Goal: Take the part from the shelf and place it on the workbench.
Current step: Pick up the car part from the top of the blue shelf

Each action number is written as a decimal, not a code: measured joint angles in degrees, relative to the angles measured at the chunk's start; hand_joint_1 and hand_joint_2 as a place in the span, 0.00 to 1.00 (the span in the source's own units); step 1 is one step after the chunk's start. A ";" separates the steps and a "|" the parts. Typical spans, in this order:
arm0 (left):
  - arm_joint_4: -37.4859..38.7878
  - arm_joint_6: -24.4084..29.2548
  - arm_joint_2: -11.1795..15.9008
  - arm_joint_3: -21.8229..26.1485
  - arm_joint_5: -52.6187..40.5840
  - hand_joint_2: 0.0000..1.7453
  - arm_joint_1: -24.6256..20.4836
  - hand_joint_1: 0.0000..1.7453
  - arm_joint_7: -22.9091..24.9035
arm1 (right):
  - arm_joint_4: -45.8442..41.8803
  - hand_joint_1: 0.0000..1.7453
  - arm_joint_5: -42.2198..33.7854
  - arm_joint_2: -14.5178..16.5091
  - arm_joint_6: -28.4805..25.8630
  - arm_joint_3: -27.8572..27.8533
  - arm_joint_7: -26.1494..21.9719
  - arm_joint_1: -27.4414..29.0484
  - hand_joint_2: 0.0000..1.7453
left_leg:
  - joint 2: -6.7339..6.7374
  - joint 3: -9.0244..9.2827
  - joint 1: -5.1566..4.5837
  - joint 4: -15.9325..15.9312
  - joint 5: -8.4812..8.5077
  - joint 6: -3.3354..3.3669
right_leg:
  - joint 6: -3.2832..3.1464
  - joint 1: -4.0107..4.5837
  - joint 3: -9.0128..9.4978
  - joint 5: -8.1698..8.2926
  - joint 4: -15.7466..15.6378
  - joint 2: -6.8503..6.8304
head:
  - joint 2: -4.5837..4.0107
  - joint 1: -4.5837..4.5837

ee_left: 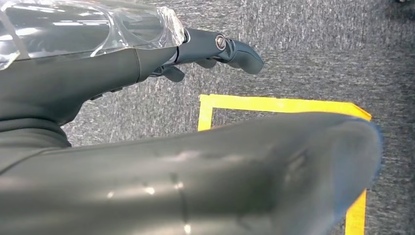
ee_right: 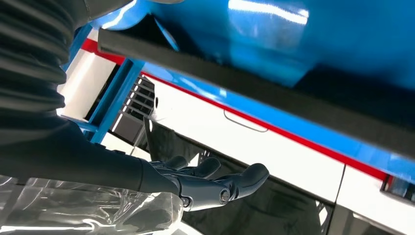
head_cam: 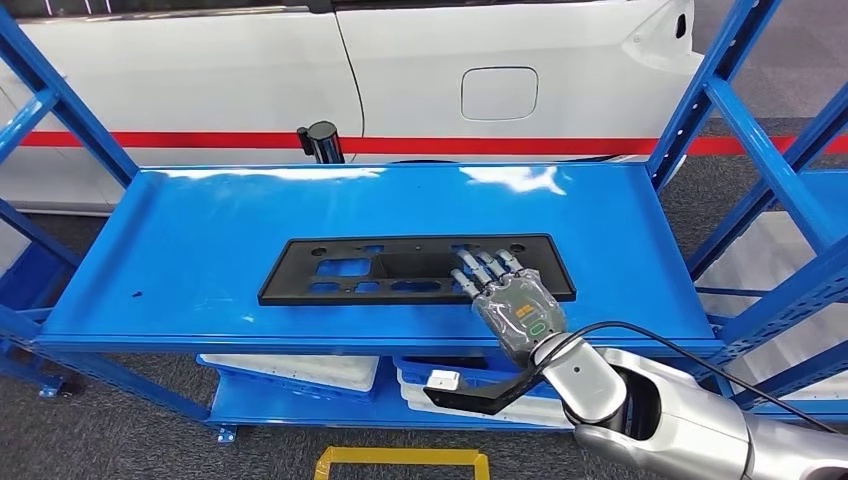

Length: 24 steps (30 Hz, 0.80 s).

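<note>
The part (head_cam: 415, 270), a flat black panel with cut-outs, lies on the blue shelf (head_cam: 200, 250), nearer the front edge than the back and a little right of the middle. The right hand (head_cam: 505, 290) reaches in over the shelf's front edge, its fingers (head_cam: 480, 265) stretched out a little apart over the panel's right portion. It holds nothing; whether the fingertips touch the panel or hover just above it cannot be told. In the right wrist view the fingers (ee_right: 215, 183) lie extended with the panel's dark edge (ee_right: 254, 93) beside them.

The left hand (ee_left: 215, 49) hangs over grey carpet by a yellow floor line (ee_left: 279, 104), fingers loosely extended and holding nothing.

This looks like the reach before the grasp: the part is not yet lifted. The next move probably calls for closing the fingers over the near long edge. The panel is long and thin, so a one-handed grip off-centre may let it tilt or sag as it comes up.
</note>
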 joint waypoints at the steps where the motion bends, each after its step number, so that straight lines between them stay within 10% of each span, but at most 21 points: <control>1: 0.00 0.00 0.01 -0.07 -0.02 0.00 -0.02 0.00 0.00 | 0.19 0.00 0.00 0.01 -0.02 0.00 0.00 0.08 1.00 | -0.01 1.54 -0.01 -3.21 1.77 0.18 | 0.01 0.01 0.05 0.00 0.00 0.03 | 0.00 0.00; 5: 0.00 0.00 0.01 -0.21 -0.17 0.00 -0.23 0.00 0.10 | 0.97 0.00 0.11 0.07 -0.42 -0.02 -0.37 0.18 1.00 | -0.03 8.32 -0.46 -17.36 6.98 1.23 | 0.45 0.29 0.10 -0.04 0.06 0.12 | 0.00 0.02; 9: 0.00 0.10 -0.03 -0.45 -0.27 0.00 -0.24 0.00 0.17 | 1.97 0.00 0.83 0.20 -1.53 -0.09 -0.85 0.52 1.00 | -0.03 8.51 -0.40 -18.20 7.44 2.28 | 1.56 0.20 -0.33 -0.81 0.91 0.07 | 0.00 0.07; 13: 0.00 0.21 -0.12 -0.98 -0.31 0.00 -0.27 0.00 0.20 | 3.26 0.00 1.42 0.26 -2.21 -0.05 -0.95 1.23 1.00 | 0.06 8.74 -0.10 -18.53 7.79 2.93 | 2.17 0.04 -6.54 -7.64 14.66 0.04 | 0.00 0.20; 15: 0.00 0.23 -0.15 -1.16 -0.30 0.00 -0.23 0.00 0.24 | 3.84 0.00 1.58 0.31 -2.33 -0.01 -0.97 1.76 1.00 | 0.01 8.78 -0.11 -18.48 7.74 2.92 | 2.31 -0.03 -7.82 -7.48 17.10 0.03 | 0.00 0.21; 19: 0.00 0.25 -0.17 -1.33 -0.30 0.00 -0.26 0.00 0.26 | 4.56 0.00 1.74 0.42 -2.54 -0.05 -0.98 1.95 1.00 | -0.11 9.12 -0.15 -18.31 7.34 2.41 | 2.28 -0.20 -0.87 -0.61 2.69 -0.07 | 0.00 0.21; 24: 0.00 0.26 -0.17 -1.35 -0.31 0.00 -0.28 0.00 0.26 | 4.68 0.00 1.75 0.44 -2.58 -0.06 -0.98 1.94 1.00 | -0.12 9.10 -0.23 -18.26 7.23 2.25 | 2.24 -0.19 0.25 -0.41 0.48 -0.09 | 0.00 0.20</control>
